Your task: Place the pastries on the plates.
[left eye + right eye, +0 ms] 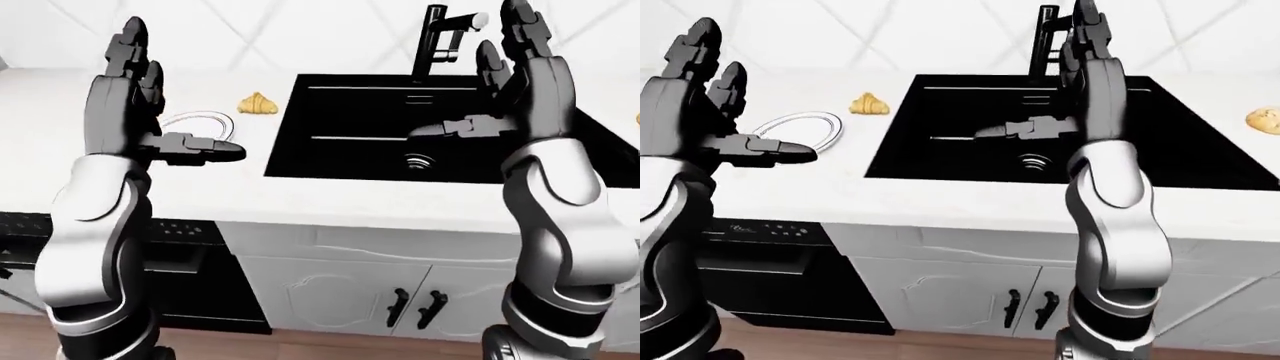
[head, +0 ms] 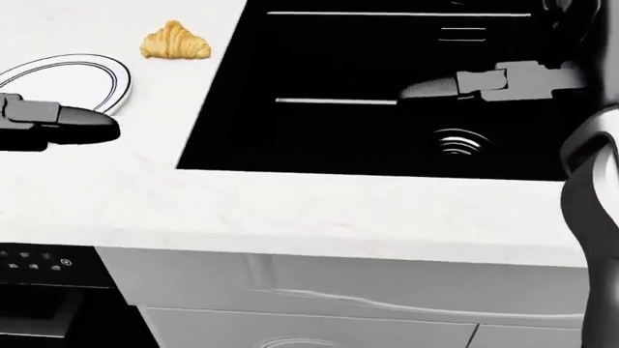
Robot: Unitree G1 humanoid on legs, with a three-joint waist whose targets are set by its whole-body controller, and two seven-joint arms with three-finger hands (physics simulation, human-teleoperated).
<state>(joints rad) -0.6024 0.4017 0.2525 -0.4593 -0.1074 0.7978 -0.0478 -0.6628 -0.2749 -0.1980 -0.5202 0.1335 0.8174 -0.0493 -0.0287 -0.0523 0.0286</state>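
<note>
A golden croissant (image 2: 175, 41) lies on the white counter, left of the black sink, just above and right of a white plate (image 2: 96, 76). A second pastry (image 1: 1264, 118) lies on the counter right of the sink, at the right edge of the right-eye view. My left hand (image 1: 150, 97) is raised, open and empty, fingers up, over the plate's left part. My right hand (image 1: 505, 82) is raised, open and empty, over the sink, thumb pointing left. No second plate shows.
The black sink (image 1: 360, 161) with a drain fills the counter's middle, a black faucet (image 1: 436, 41) above it. White cabinet doors (image 1: 330, 300) with black handles stand below. A black appliance (image 1: 770, 259) sits under the counter at left.
</note>
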